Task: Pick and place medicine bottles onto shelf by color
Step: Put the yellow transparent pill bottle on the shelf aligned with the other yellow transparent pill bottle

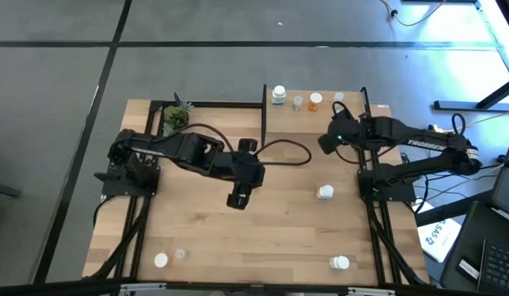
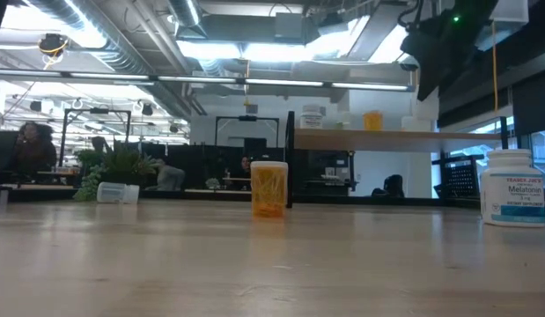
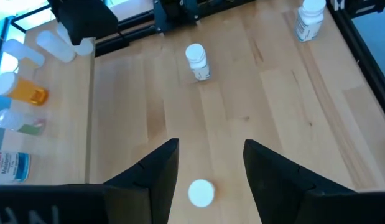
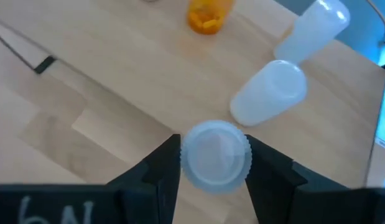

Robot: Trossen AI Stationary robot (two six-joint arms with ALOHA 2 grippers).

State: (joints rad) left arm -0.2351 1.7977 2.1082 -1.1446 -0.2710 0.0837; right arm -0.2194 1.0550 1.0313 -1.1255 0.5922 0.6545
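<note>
Up over the shelf [image 1: 320, 92], the right gripper [image 4: 211, 163] has its fingers closed on a clear bottle [image 4: 215, 154], seen cap-end on, above two more clear bottles [image 4: 270, 93] standing on the board beside an orange bottle [image 4: 208, 15]. On the shelf's other end stands a white bottle [image 1: 278, 94]. Meanwhile the left gripper [image 3: 204, 168] hangs over the middle of the table [image 1: 196, 222], fingers parted on either side of a white cap [image 3: 201, 192] below; whether they touch it I cannot tell. Other white bottles [image 1: 325, 192] stand scattered on the tabletop, well apart.
</note>
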